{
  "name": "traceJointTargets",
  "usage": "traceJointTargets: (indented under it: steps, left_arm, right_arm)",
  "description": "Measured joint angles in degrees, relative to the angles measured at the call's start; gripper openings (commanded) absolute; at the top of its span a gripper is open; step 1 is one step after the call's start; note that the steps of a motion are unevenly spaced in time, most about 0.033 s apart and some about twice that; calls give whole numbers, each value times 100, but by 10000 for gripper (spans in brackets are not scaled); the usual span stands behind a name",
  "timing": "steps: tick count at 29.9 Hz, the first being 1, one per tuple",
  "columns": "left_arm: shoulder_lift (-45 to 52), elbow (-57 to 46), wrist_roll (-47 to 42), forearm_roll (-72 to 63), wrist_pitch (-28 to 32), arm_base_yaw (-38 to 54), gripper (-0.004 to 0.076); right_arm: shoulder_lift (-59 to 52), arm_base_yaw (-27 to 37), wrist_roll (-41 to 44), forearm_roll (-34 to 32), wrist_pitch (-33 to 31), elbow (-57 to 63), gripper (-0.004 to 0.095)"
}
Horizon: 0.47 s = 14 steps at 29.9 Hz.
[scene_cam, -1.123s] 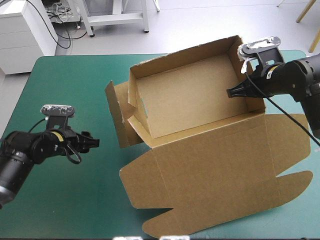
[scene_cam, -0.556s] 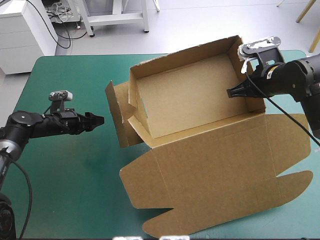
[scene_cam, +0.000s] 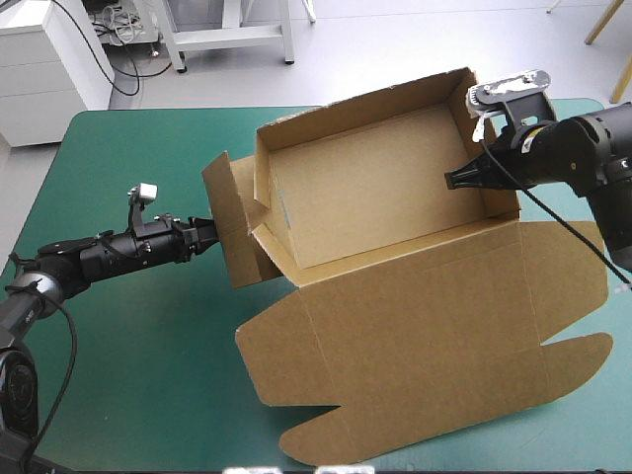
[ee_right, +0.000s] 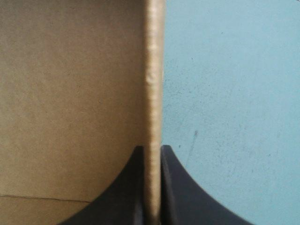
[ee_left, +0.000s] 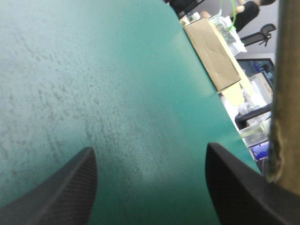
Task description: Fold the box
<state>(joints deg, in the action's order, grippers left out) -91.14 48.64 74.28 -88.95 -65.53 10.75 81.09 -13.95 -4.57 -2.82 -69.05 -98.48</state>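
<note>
Right gripper (ee_right: 152,151) pinches the box (ee_right: 70,93) wall. Left gripper (ee_left: 149,149), wide, sits beside the flap (ee_left: 283,93). A skewed push may buckle it.

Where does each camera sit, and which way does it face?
High view: above, behind the robot, looking down at the box; left hand and right hand show.
Left wrist view: along the open left hand, over the teal-green cover, box edge beside.
Right wrist view: along the right hand, shut on the box wall.
All share the box.
</note>
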Motion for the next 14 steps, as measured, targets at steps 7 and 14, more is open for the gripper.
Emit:
traceJointTargets:
  steps: [7,14]
  left_arm:
    - [22,0,96,-240,-78,-158,474]
    - [315,-7,102,-332,-112,-456,474]
  right_arm:
    - [480,0,5,0,50,0,-21]
    - [757,0,-1,7,127,0,-22]
